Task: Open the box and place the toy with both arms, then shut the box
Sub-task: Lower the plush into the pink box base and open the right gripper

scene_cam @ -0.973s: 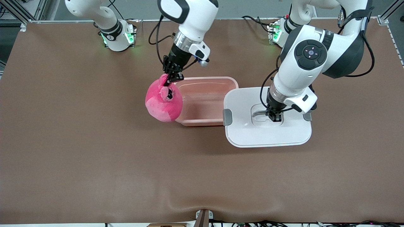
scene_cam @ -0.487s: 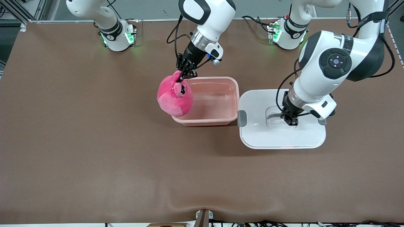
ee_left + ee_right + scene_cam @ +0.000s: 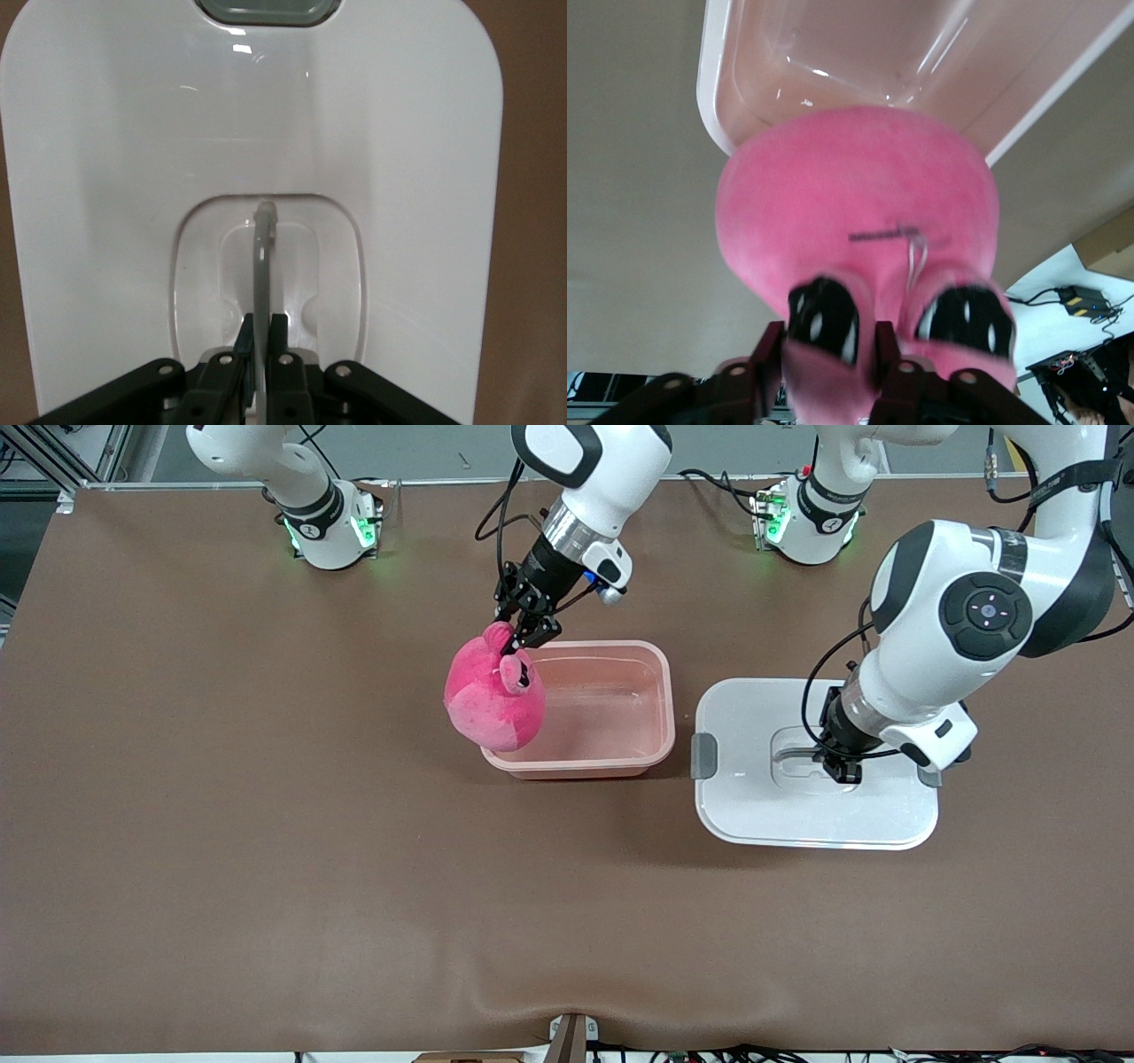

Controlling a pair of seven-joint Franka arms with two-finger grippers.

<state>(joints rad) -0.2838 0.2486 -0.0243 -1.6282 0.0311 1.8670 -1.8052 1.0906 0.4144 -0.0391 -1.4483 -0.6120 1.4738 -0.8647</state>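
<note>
Toy (image 3: pixel 493 691) hangs from my right claw (image 3: pixel 521 640), now over the box (image 3: pixel 611 757) rim at the right arm's end instead of outside it (so dropping in looks next). That claw's fingers straddle its snout; whether they are letting go, I cannot tell. Its long axis hangs roughly vertical, eyes up toward my wrist. My left claw (image 3: pixel 842 769), shut on the lid (image 3: pixel 753 806) handle, has carried the lid clear of the box, above the worktop (image 3: pixel 266 868).

Toy (image 3: pixel 493 695) hung over box (image 3: pixel 611 757) rim at right arm's end; lid (image 3: pixel 753 806) lay beside box, toward left arm's end.
</note>
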